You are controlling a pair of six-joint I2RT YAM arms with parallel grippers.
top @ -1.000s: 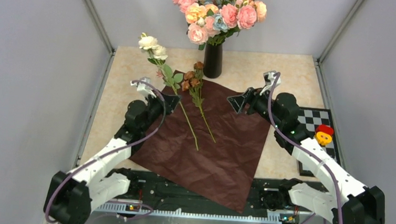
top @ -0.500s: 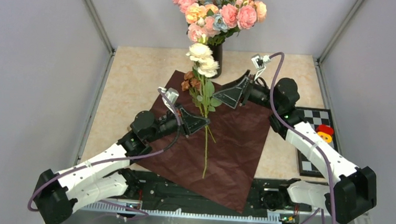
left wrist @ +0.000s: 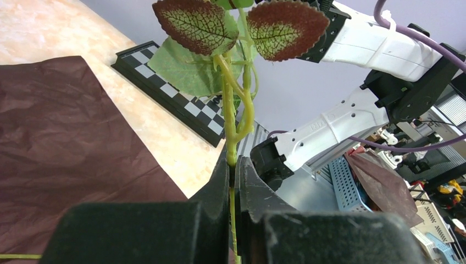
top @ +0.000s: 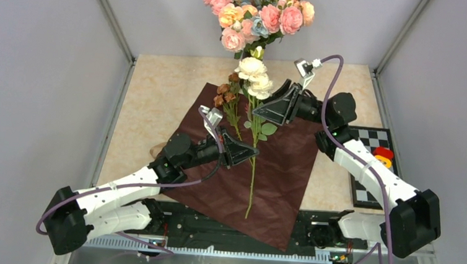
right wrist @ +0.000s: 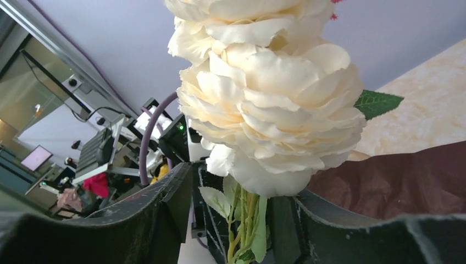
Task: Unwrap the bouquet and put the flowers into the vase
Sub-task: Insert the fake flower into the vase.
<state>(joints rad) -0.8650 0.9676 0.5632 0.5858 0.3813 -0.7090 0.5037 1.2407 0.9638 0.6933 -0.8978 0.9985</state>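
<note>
My left gripper (top: 252,152) (left wrist: 234,163) is shut on the thin green stem (left wrist: 231,118) of the cream-white flowers (top: 253,74), holding it upright above the unfolded maroon paper (top: 277,185). My right gripper (top: 259,112) (right wrist: 242,190) is open, its jaws on either side of the same stem just under the big cream bloom (right wrist: 264,93). One finger stands clear of the stem. A brownish rose stem (top: 228,97) lies on the paper. The vase is hidden behind the lifted blooms.
A large peach, pink and blue bunch (top: 258,12) rises at the back centre. A checkerboard (top: 366,147) with a red and yellow object (top: 382,156) lies at the right. A tan scrap (top: 155,151) sits beside my left arm. Grey walls close in both sides.
My left gripper lifted the white-flowered stem off the table's left side and carried it right to the middle. My right gripper moved in under the blooms and its jaws narrowed.
</note>
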